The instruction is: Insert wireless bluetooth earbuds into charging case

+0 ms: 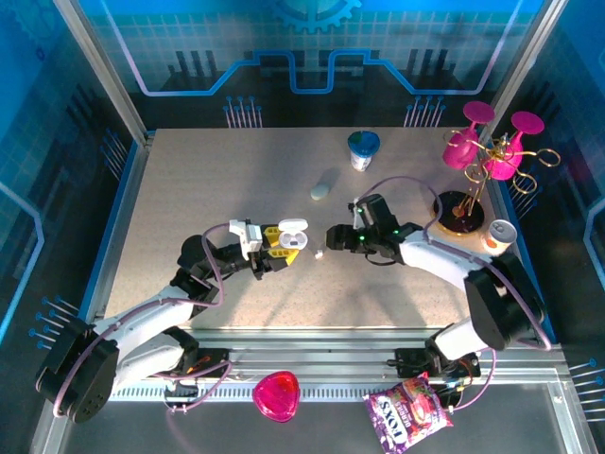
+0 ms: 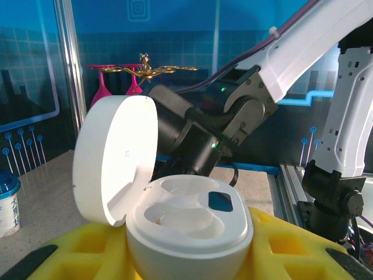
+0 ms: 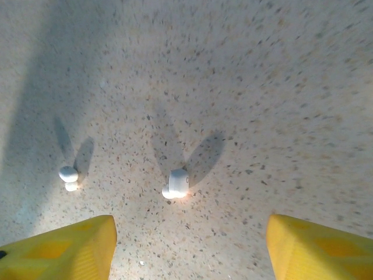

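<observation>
Clasping case [image 2: 186,230], left end effector [image 1: 283,243], right end effector [image 3: 189,245] splayed low over earbud [image 3: 176,184]

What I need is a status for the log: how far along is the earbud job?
Done: the charging case is open, clamped in the left gripper, wells apparently empty. In hand: the right gripper hovers open above the table, holding nothing. Left: one earbud centred under it and a second earbud off to the side lie on the table, neither picked up nor seated.
</observation>
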{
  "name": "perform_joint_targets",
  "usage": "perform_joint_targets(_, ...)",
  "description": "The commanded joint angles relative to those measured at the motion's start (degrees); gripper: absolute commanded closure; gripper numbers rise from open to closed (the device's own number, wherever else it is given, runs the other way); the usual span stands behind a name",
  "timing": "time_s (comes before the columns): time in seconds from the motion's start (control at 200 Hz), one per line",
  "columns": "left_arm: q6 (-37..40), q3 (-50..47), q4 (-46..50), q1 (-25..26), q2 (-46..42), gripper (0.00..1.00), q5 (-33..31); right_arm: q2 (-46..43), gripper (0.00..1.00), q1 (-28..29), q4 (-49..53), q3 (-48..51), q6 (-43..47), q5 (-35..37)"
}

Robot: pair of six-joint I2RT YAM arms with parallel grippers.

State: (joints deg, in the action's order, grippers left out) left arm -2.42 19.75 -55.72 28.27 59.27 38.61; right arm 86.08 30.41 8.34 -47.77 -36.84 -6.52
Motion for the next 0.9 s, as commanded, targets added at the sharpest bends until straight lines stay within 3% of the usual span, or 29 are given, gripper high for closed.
perform_joint_targets(0.0,1.35,1.13,0.19,-0.35,-0.82,0.76,1.03,4.33,0.33,2.26,-0.35,-4.58,-0.2,2.84)
perform_joint_targets(0.425,2.95,1.08,2.92,-0.32,-1.58,0.75,1.29,19.56,0.61,7.1,10.93,-18.56,-1.32,8.09)
perform_joint_targets(0.896,3.73,0.6,3.6,-0.32,-2.0,0.75,1.2,25.16,0.64,8.99,17.23,-23.6,-1.57,7.17)
